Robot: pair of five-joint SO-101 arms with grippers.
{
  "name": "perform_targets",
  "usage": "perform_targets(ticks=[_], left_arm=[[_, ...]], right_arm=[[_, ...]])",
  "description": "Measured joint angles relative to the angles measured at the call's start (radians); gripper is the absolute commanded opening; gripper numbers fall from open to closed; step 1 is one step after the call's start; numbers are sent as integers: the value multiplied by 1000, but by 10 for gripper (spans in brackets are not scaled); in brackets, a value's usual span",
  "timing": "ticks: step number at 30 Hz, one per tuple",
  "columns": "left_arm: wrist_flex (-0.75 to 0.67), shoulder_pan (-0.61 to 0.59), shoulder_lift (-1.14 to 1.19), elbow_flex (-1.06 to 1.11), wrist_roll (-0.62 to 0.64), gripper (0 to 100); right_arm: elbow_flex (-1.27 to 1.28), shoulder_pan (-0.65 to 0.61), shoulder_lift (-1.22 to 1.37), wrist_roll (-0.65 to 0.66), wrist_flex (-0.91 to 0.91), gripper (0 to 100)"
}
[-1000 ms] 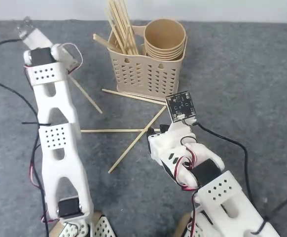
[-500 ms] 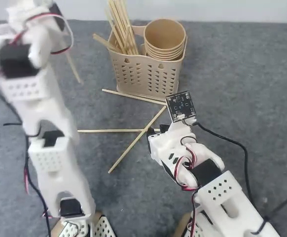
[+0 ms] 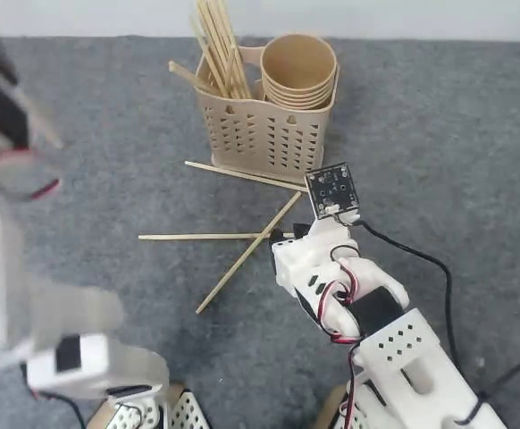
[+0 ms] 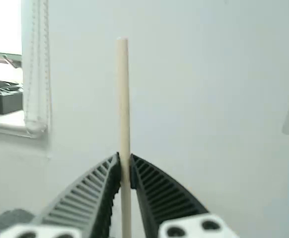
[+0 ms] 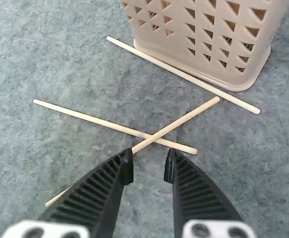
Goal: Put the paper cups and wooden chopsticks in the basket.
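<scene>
Right pincer [image 5: 149, 158] hovering spread, low over two crossed chopsticks [image 5: 149, 140] lying on the grey bench [image 3: 439, 134]. Beyond them, a third chopstick [image 5: 184, 75] lying just beside the basket [image 3: 264, 134] foot. Stacked paper cups [image 3: 299, 67] and a chopstick bundle [image 3: 220, 49] standing inside the basket. Left pincer [image 4: 125, 161] pinching one upright chopstick [image 4: 122, 99], sitting high against a white wall [image 4: 209, 74].

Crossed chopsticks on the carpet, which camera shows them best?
The high view: both crossed chopsticks lie there nearly in full. The right wrist view shows the crossing close up, but the right gripper covers part of one stick. The left wrist view faces a wall, the left gripper holding another chopstick.
</scene>
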Motion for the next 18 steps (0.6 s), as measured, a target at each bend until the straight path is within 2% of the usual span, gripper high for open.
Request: perform_targets(ticks=[5, 11, 15, 18], left_arm=[[2, -60, -180, 215, -18, 11], [-3, -25, -427, 540, -28, 11], [-109, 61, -516, 769, -31, 11], [-247, 120, -517, 954, -26, 11]], right_arm=[[0, 0, 0, 0, 0, 114], [0, 0, 0, 0, 0, 114], [0, 0, 0, 0, 0, 114], [0, 0, 0, 0, 0, 114]])
